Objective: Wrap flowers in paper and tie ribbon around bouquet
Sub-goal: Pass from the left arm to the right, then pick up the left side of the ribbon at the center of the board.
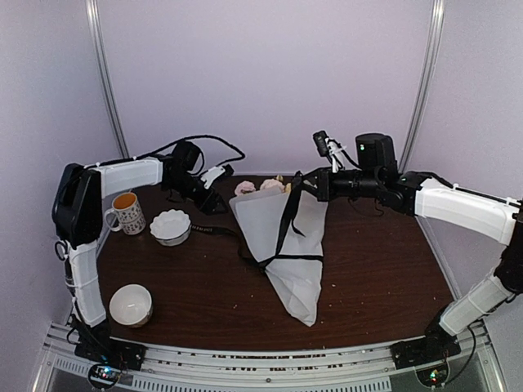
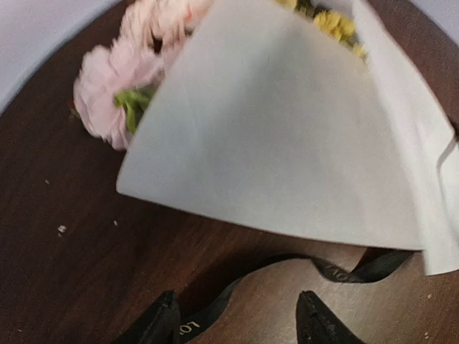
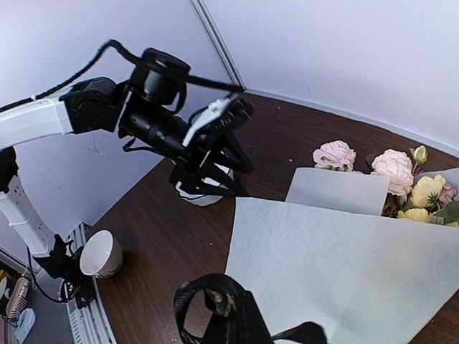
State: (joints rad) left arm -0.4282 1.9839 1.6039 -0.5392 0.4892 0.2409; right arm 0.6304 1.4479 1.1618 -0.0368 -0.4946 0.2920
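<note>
Tying in hand: the white paper cone of pink and yellow blooms (image 1: 286, 245) lies centred on the dark brown table (image 1: 384, 269), narrow black lettered ribbon (image 1: 288, 214) looped round it; my right gripper (image 1: 302, 186) pinches one tail aloft, my left gripper (image 2: 237, 307) stands spread astride the other, which I judge it must grasp next.

You are looking at a dark brown wooden table (image 1: 384, 269) sitting inside pale lilac walls (image 1: 270, 73). Two thin metal poles (image 1: 106, 82) are rising at the back corners, and soft, even light is falling across the tabletop.
</note>
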